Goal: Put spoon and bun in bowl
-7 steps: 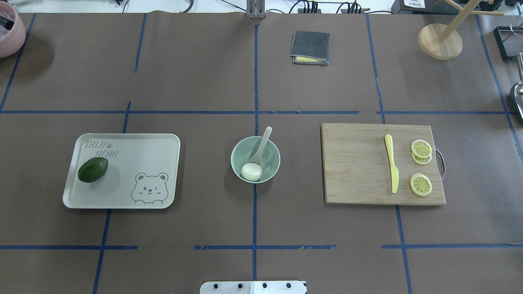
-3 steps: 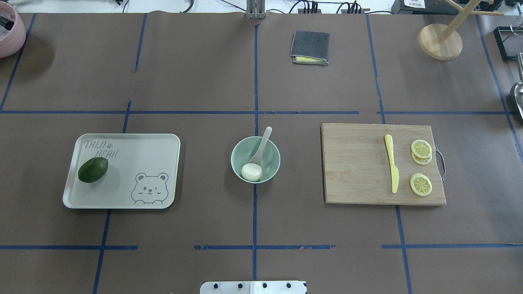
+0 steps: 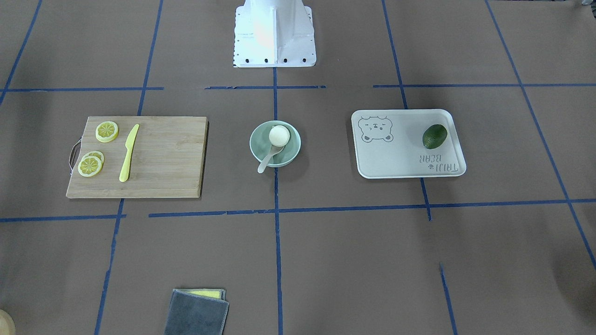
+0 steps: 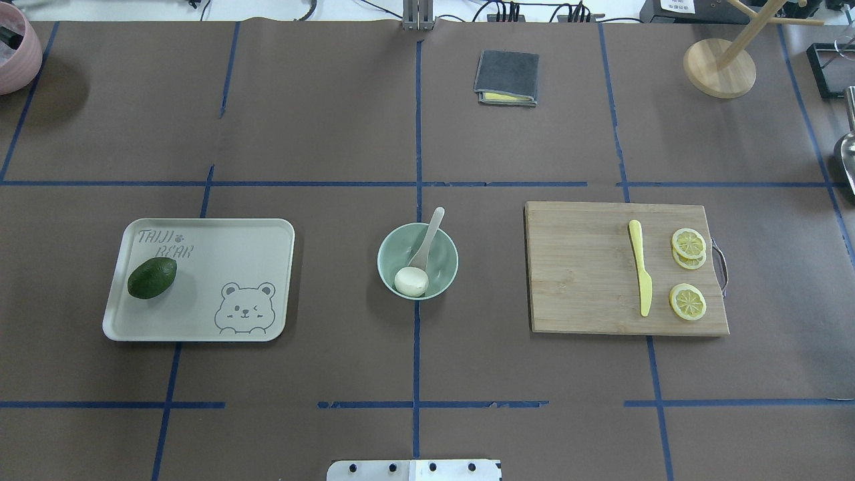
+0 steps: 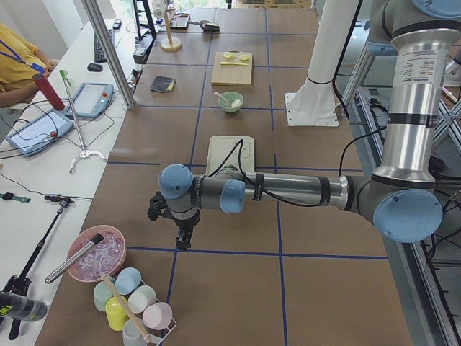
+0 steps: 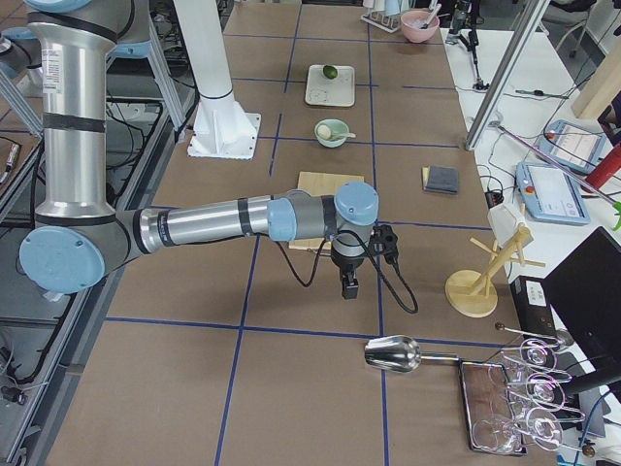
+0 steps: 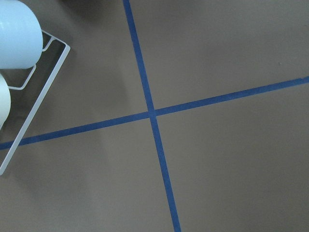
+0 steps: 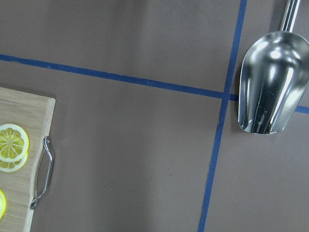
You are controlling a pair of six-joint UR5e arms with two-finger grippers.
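The pale mint-green bowl (image 4: 449, 259) stands at the table's middle. The white bun (image 4: 411, 281) lies inside it on the near side. The off-white spoon (image 4: 428, 240) rests with its scoop in the bowl and its handle over the far rim. In the front-facing view the bowl (image 3: 292, 150), bun (image 3: 279, 135) and spoon (image 3: 266, 163) show the same. My left gripper (image 5: 184, 241) hangs over the table's far left end, away from the bowl. My right gripper (image 6: 347, 288) hangs past the cutting board at the right end. I cannot tell whether either is open or shut.
A cream bear-print tray (image 4: 234, 240) with a green avocado (image 4: 152, 278) lies left of the bowl. A wooden cutting board (image 4: 581, 267) with a yellow knife (image 4: 641, 275) and lemon slices (image 4: 688, 302) lies right. A grey cloth (image 4: 506, 77), wooden stand (image 4: 719, 67) and metal scoop (image 8: 268, 82) are farther off.
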